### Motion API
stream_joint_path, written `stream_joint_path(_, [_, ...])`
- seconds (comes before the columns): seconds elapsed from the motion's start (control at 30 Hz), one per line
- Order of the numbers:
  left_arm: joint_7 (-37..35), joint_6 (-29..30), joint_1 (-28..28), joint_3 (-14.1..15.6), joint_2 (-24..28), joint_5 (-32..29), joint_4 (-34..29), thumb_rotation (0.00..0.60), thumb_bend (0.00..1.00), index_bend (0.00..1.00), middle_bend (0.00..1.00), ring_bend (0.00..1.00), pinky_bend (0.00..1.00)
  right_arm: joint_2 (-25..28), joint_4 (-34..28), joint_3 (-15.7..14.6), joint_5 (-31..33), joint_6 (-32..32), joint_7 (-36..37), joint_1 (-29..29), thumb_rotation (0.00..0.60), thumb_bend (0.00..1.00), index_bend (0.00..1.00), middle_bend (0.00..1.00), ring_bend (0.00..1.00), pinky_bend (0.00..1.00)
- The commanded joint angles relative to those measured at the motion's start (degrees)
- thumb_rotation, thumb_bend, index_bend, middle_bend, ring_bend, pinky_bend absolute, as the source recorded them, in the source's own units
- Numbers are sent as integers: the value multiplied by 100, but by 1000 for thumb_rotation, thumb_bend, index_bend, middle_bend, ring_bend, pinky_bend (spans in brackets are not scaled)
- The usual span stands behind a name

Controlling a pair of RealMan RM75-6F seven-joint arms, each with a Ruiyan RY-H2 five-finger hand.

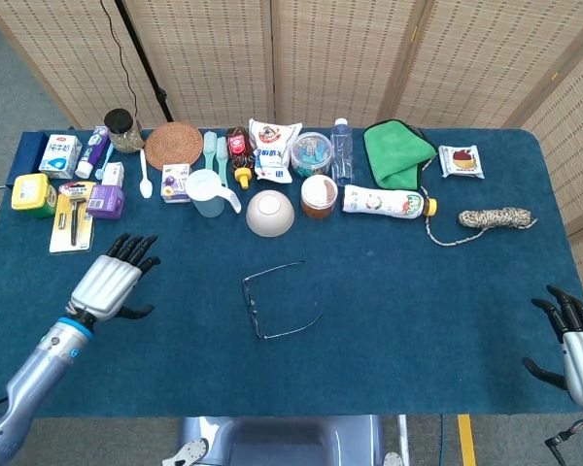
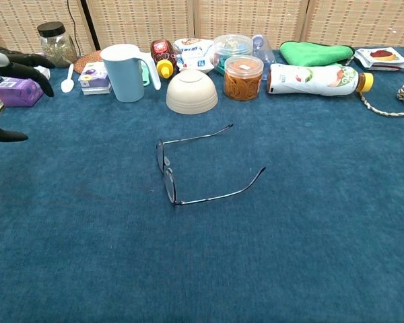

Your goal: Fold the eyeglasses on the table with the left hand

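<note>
Thin dark-framed eyeglasses (image 1: 257,302) lie on the blue tablecloth with both temples spread open; in the chest view the eyeglasses (image 2: 167,171) are at the centre. My left hand (image 1: 112,282) hovers open over the cloth well to the left of them, fingers spread, holding nothing. The chest view catches the dark fingers and part of the silver body of the left hand (image 2: 10,67) at the left edge. My right hand (image 1: 575,342) stays open at the table's near right corner, far from the glasses.
Along the back stand a light blue jug (image 1: 206,192), a beige upturned bowl (image 1: 270,213), an orange-filled jar (image 1: 319,196), a lying bottle (image 1: 384,202), a green cloth (image 1: 396,151) and a rope coil (image 1: 493,219). Boxes and a razor pack (image 1: 71,214) sit at the left.
</note>
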Motion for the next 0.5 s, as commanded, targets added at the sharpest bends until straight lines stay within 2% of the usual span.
stream_joint_path(0.03, [215, -205, -267, -50, -291, -275, 238, 376, 200, 216, 0, 0, 0, 0, 8, 5, 5, -3, 0, 2, 600, 0, 208, 101, 142, 294])
stream_joint_path(0.23, [550, -433, -755, -92, -866, -712, 635, 350, 199, 208, 0, 0, 0, 11, 21, 24, 22, 16, 17, -6, 600, 0, 209, 100, 142, 293])
stream_joint_path(0.5, [678, -467, -1071, -87, -1240, -923, 836, 346, 199, 201, 0, 0, 0, 13, 54, 34, 21, 77, 58, -40, 600, 0, 215, 100, 142, 293])
